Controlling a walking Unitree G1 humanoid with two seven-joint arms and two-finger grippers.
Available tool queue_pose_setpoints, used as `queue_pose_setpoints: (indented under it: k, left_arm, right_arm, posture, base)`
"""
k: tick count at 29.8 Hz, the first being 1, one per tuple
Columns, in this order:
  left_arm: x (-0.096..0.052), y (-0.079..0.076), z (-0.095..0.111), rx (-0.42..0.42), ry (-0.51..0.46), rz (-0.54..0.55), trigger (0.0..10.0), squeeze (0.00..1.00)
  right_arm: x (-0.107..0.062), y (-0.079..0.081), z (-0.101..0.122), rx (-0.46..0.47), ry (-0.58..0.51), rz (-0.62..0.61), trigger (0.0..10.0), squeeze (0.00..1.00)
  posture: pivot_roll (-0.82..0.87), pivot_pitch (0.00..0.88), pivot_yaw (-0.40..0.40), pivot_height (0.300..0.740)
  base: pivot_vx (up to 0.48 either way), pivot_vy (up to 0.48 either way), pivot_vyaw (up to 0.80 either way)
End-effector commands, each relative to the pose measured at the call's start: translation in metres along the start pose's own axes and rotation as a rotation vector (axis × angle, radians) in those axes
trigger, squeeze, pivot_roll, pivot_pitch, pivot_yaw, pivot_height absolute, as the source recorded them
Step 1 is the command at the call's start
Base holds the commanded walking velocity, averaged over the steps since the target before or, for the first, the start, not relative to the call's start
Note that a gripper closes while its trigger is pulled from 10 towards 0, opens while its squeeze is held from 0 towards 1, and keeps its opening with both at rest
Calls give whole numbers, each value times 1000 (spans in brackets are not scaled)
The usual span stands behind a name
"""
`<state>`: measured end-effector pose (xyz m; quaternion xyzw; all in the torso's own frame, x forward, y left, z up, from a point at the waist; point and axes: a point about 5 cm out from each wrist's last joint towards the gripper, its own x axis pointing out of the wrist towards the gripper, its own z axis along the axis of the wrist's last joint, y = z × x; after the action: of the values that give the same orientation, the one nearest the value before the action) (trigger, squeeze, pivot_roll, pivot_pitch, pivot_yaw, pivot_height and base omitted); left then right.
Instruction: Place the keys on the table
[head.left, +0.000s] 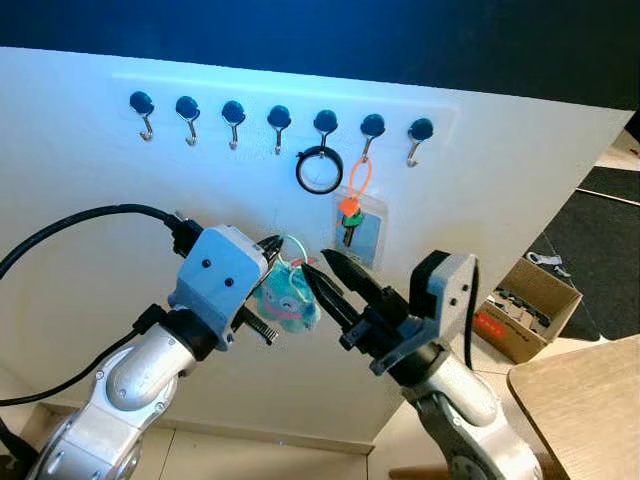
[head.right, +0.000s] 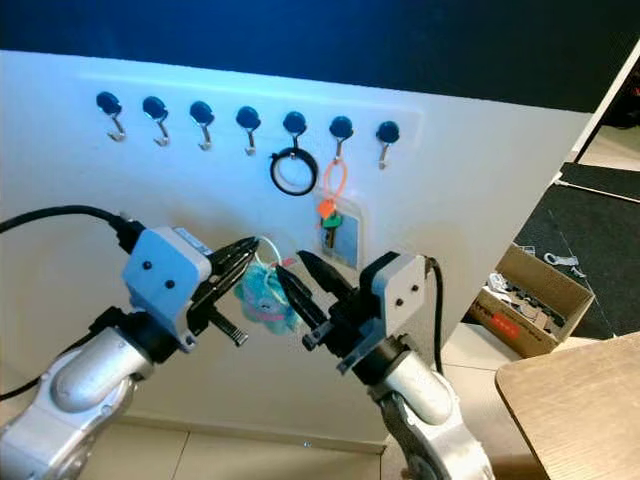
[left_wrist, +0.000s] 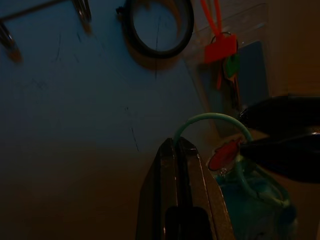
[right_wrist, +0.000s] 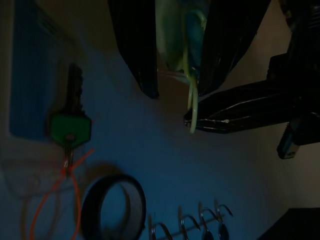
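Keys (head.left: 285, 292) (mostly hidden) between left gripper (head.left: 268, 252) and right gripper (head.left: 322, 272).

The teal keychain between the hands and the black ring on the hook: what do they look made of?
The teal keychain looks like soft plush fabric: fuzzy, matte, with a thin pale green cord loop, probably plastic or rubber. The black ring looks like smooth rubber or plastic with a slight sheen; I can't tell which.
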<state>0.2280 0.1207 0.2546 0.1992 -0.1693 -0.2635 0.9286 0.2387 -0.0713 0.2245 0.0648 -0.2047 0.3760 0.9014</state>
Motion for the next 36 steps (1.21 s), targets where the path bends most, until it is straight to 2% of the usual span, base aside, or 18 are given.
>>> queue_pose_setpoints:
  k: [1,3,4,5,6,7,8,11,12,14,15,25,26,27,30,31,35,36]
  left_arm:
    - [-1,-5,6,-15,-26,-21,10000,0]
    - [-1,-5,6,-16,-28,-21,10000,0]
    - [-1,-6,7,-17,-29,-23,10000,0]
    - [-1,-6,7,-17,-31,-24,10000,0]
    - [-1,-6,7,-17,-32,-25,10000,0]
    - [-1,-6,7,-17,-32,-25,10000,0]
    - [-1,-7,8,-18,-34,-29,10000,0]
    - [-1,-7,8,-19,-35,-31,10000,0]
    - [-1,-7,9,-19,-35,-31,10000,0]
    - [-1,-7,9,-19,-35,-31,10000,0]
    - [-1,-8,9,-21,-35,-34,10000,0]
    - [-1,-9,9,-24,-36,-38,10000,0]
    - [-1,-9,9,-26,-35,-38,10000,0]
    - [-1,-10,8,-36,-34,-45,10000,0]
    - [-1,-10,8,-44,-34,-52,10000,114]
    - [-1,-10,8,-55,-32,-59,10000,1000]
    - [-5,-9,8,-91,-20,-69,10000,1000]
    - [-9,-8,8,-121,-17,-84,10000,0]
  right_arm:
    - [0,0,-4,8,21,3,8863,0]
    - [0,0,-4,9,20,6,8863,0]
    - [1,1,-4,11,20,11,8039,0]
    - [2,1,-5,14,20,16,6039,0]
    - [2,2,-5,15,19,21,4941,0]
    - [2,2,-5,15,19,21,4941,0]
    - [4,2,-6,17,16,29,2431,0]
    - [4,2,-6,17,15,31,2431,0]
    - [5,2,-6,18,14,32,667,0]
    - [5,2,-6,18,14,32,667,0]
    - [6,2,-6,20,10,37,0,0]
    - [7,3,-7,19,7,39,0,0]
    - [7,2,-7,17,8,35,3373,0]
    - [7,2,-7,16,8,29,10000,0]
    - [7,2,-7,14,9,25,10000,0]
    - [7,1,-7,14,10,17,10000,0]
    - [6,1,-9,10,17,7,10000,0]
    - [6,0,-10,9,23,3,10000,0]
  posture:
    - [171,170,-39,740]
    - [173,170,-40,740]
    - [174,168,-41,740]
    - [176,166,-42,740]
    - [176,166,-42,740]
    - [176,166,-42,740]
    - [178,164,-43,740]
    - [178,164,-43,740]
    - [179,163,-44,740]
    - [179,163,-44,740]
    - [181,159,-46,740]
    - [181,158,-45,740]
    - [178,157,-44,740]
    - [178,157,-44,740]
    - [178,157,-44,740]
    - [176,161,-42,740]
    - [175,163,-42,740]
    - [175,163,-42,740]
  base:
    - [0,0,0]
    - [0,0,0]
    - [0,0,0]
    - [0,0,0]
    - [0,0,0]
    - [0,0,0]
    - [0,0,0]
    - [0,0,0]
    - [0,0,0]
    - [0,0,0]
    - [0,0,0]
    - [0,0,0]
    - [0,0,0]
    - [0,0,0]
    - [0,0,0]
    - [0,0,0]
    - [0,0,0]
    - [0,0,0]
